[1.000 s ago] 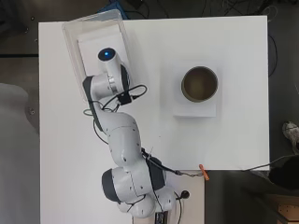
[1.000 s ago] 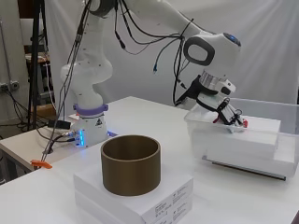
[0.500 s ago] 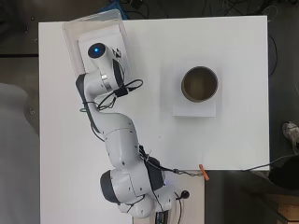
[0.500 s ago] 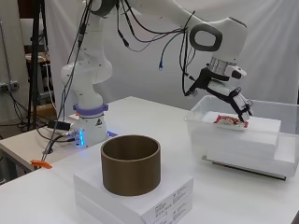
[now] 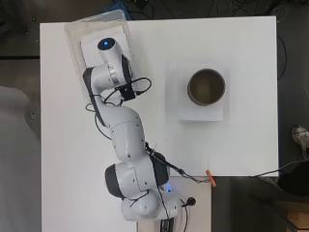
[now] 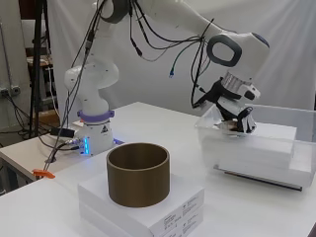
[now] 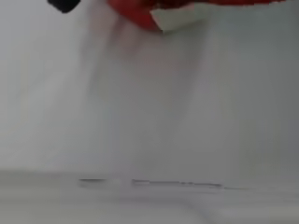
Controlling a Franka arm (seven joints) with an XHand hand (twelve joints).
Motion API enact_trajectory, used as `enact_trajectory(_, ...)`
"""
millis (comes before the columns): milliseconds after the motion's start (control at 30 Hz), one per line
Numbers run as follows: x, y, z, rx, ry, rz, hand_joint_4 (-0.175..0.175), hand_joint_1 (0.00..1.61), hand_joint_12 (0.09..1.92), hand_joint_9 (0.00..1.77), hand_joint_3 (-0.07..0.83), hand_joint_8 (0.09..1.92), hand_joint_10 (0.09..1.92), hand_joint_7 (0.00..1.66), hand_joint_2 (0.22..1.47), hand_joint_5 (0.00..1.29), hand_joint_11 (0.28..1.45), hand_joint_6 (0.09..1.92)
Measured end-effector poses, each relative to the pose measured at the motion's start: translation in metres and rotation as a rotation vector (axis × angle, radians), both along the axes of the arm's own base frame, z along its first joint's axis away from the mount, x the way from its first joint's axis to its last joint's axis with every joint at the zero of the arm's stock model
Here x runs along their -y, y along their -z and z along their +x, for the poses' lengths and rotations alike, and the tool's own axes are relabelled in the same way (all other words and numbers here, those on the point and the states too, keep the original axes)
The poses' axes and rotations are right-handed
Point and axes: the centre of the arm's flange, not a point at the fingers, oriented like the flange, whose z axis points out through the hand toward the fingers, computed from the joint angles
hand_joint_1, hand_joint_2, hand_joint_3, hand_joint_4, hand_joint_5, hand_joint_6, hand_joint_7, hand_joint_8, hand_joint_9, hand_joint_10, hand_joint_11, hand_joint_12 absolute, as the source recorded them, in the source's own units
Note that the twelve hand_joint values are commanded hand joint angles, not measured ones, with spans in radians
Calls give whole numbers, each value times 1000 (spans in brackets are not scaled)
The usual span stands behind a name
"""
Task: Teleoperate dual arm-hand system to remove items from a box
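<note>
A clear plastic box [image 6: 212, 143] stands at the table's far left corner [image 5: 72, 43], with a white block [image 6: 276, 138] inside it. In the side view my hand [image 6: 238, 121] is down inside the box, just over the block's near end. The overhead view hides the hand under the arm. Close in the wrist view is a red item [image 7: 140, 14] with a white patch, lying against the white surface. How the hand stands around it does not show.
A brown open cylinder [image 5: 206, 87] sits on stacked flat white boxes [image 5: 200, 108] right of the arm, also near the front in the side view [image 6: 138, 173]. An orange clip [image 5: 210, 175] lies on cables at the table's near edge.
The hand has moved a little way across the box, to the spot where the red item lay. The box and cylinder have not moved.
</note>
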Motion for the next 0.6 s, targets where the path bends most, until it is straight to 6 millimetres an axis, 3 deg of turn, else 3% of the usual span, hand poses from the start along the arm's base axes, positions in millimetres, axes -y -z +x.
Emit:
enact_trajectory(33,2,1,4,-22,4,23,155,1055,1799,1174,-6,1866,1823,919,1199,760,944,1746)
enact_trajectory(100,3,0,8,-25,1,59,171,1090,1882,1210,-1,1920,1900,951,1203,806,982,1876)
enact_trajectory(267,5,-29,-16,38,-18,141,175,1180,1892,1263,3,1920,1920,1015,1216,834,1081,1920)
enact_trajectory(367,8,-93,-26,175,-66,224,175,1239,1880,1340,2,1920,1920,1118,1218,871,1153,1920)
enact_trajectory(467,25,-143,-48,273,-104,256,175,1275,1872,1363,1,1920,1920,1151,1218,885,1196,1920)
enact_trajectory(533,39,-165,-59,319,-157,264,175,1289,1865,1371,1,1920,1920,1160,1219,876,1214,1920)
enact_trajectory(600,62,-175,-71,336,-154,252,175,1280,1860,1361,3,1920,1920,1152,1224,830,1219,1920)
